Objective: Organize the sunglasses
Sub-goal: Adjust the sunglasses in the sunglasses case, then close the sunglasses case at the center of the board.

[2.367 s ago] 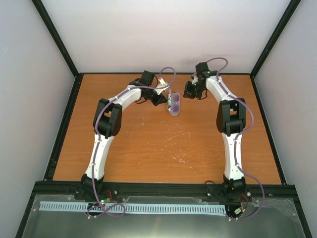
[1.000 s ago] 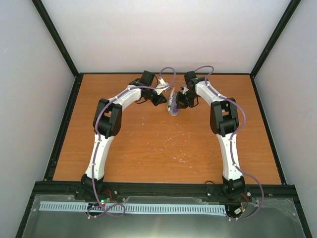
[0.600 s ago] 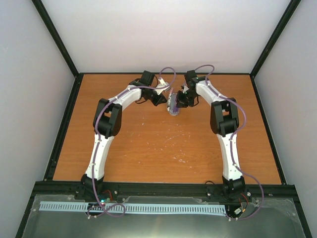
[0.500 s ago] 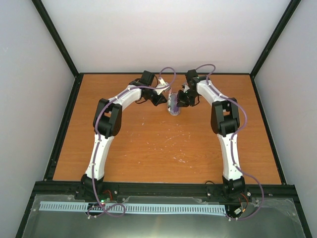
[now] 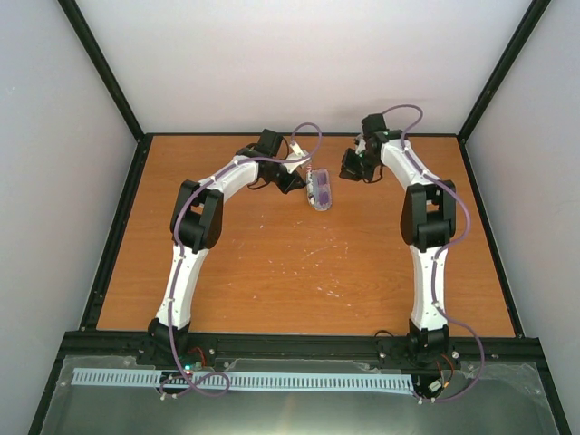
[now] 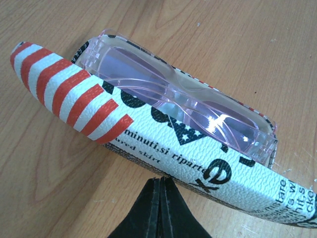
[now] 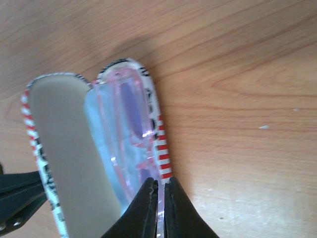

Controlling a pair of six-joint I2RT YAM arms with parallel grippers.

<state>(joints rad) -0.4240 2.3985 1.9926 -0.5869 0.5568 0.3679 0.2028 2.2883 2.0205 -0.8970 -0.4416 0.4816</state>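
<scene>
An open glasses case (image 5: 314, 203) with red stripes and newspaper print lies at the back middle of the table. Pink clear sunglasses (image 5: 319, 188) lie inside it. In the left wrist view the sunglasses (image 6: 188, 99) rest in the case (image 6: 163, 141), and my left gripper (image 6: 162, 179) is shut with its tip touching the case's outer edge. In the right wrist view the sunglasses (image 7: 131, 111) sit beside the grey inside of the lid (image 7: 67, 148). My right gripper (image 7: 159, 181) is shut and empty; the top view shows it (image 5: 350, 169) apart from the case, to the right.
The orange wooden table (image 5: 299, 272) is boxed in by a black frame and white walls. My left gripper (image 5: 297, 180) stands just left of the case. Its fingers (image 7: 15, 198) show at the lower left of the right wrist view.
My right gripper was at the case half a second ago and has pulled back to the right. The left arm and the case have stayed in place.
</scene>
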